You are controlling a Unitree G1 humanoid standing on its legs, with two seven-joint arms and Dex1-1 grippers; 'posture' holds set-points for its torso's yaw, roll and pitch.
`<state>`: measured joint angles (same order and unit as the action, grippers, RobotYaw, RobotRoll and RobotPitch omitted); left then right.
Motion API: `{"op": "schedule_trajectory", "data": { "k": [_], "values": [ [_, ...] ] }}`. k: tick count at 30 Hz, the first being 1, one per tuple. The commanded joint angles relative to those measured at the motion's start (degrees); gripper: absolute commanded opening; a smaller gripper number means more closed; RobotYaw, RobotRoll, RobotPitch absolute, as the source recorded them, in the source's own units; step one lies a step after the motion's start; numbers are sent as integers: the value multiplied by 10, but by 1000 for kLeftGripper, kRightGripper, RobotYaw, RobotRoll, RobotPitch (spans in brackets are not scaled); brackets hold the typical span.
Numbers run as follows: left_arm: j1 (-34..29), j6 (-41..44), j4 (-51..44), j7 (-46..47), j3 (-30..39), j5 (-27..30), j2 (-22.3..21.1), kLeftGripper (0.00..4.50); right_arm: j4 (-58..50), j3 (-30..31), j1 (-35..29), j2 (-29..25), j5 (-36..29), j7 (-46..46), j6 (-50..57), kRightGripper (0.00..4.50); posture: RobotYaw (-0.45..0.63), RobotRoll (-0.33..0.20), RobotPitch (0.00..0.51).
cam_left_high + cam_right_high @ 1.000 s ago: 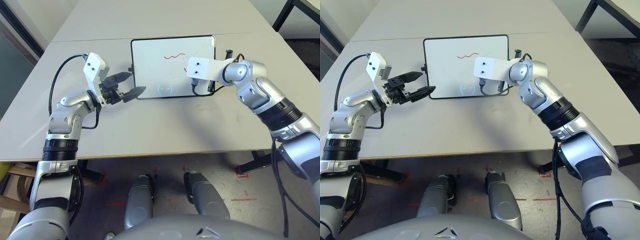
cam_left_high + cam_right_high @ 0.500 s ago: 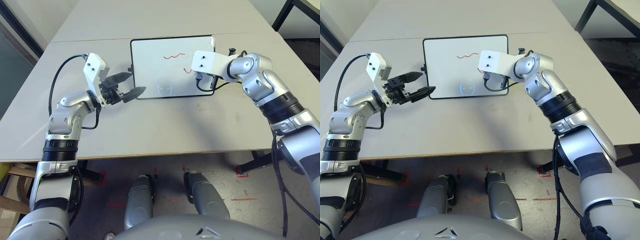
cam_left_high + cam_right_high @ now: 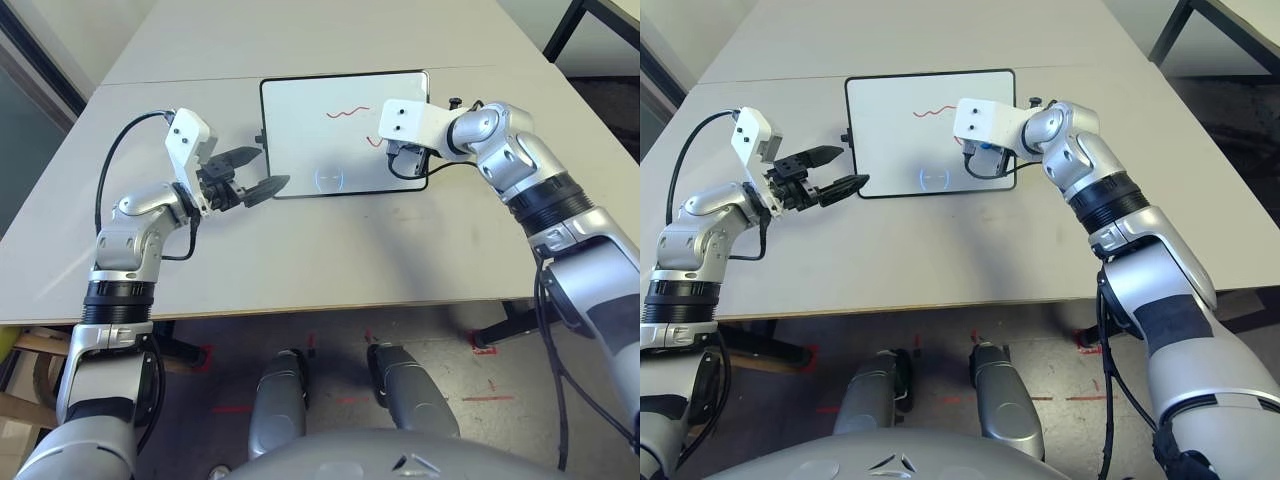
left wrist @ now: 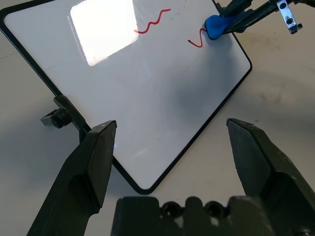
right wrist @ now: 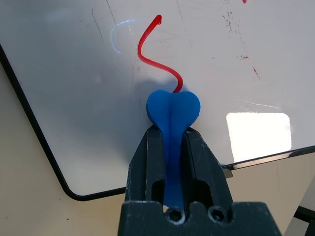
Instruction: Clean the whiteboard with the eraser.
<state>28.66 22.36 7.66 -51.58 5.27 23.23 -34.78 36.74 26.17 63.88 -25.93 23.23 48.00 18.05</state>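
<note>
The whiteboard (image 3: 300, 130) lies flat at the middle of the table, black-framed, with a side knob (image 4: 55, 118). One red squiggle (image 3: 348, 112) runs near its far edge and a second red squiggle (image 5: 156, 55) sits toward its right side. My right gripper (image 5: 172, 133) is shut on the blue eraser (image 5: 173, 110), whose rounded end rests on the board at the tail of that second squiggle. The same eraser (image 4: 214, 24) appears in the left wrist view. My left gripper (image 3: 255, 172) stands open just off the board's near-left corner, holding nothing.
The grey table (image 3: 330, 250) has bare room in front of the board and a seam behind it. A black cable (image 3: 115, 150) loops from my left arm. Black furniture legs (image 3: 565, 30) stand off the far right corner.
My right gripper with the eraser has moved from the board's near-right part toward its far side, uncovering the second squiggle. The left arm has held still.
</note>
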Motion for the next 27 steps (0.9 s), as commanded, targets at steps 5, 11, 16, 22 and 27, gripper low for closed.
{"op": "schedule_trajectory", "data": {
  "k": [5,11,16,22,27],
  "values": [
    [-10,10,-14,4,6,1,-5,4500,49,-1,22,30,3,-11,-22,245,-154,0,144],
    [-10,14,-20,5,6,1,-4,4500,74,0,36,52,9,-19,-34,232,-154,0,144],
    [-9,15,-20,5,5,1,-3,4500,93,4,37,45,19,-23,-47,231,-154,0,143],
    [-6,11,-14,4,4,0,0,4500,91,6,20,15,32,-24,-57,231,-163,0,140],
    [-2,9,-9,2,1,-1,2,4500,74,5,-1,-7,38,-17,-55,230,-168,0,139]
  ]
}}
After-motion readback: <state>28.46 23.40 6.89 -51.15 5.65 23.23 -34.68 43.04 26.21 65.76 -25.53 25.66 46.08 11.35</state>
